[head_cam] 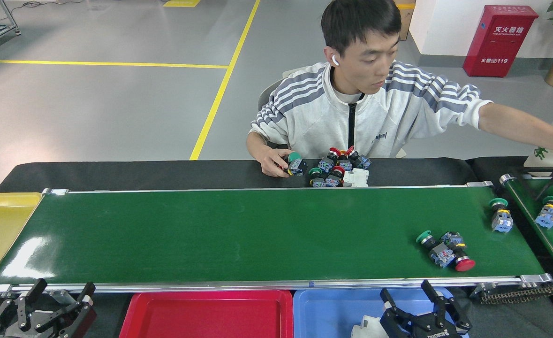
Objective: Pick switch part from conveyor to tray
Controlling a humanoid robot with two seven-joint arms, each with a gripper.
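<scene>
- Two grippers showing: right gripper (417, 307) hanging over the blue tray (332, 312), fingers spread, white breaker (367, 326) lying just beside them in the tray.
- Best bet is lifting straight up, so nothing's snagging it.
- Left gripper (53, 305) idling, fingers apart.
- Conveyor (238, 234) is carrying three pushbutton switches (443, 251).
- Breaker's getting cut off by the bottom edge.

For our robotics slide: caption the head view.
Right gripper open over the blue tray, white breaker beside it; switches wait on the conveyor.

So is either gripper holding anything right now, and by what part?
Left gripper is open and empty. Right gripper is over the blue tray, fingers spread; the white breaker lies beside it, apparently released.
</scene>
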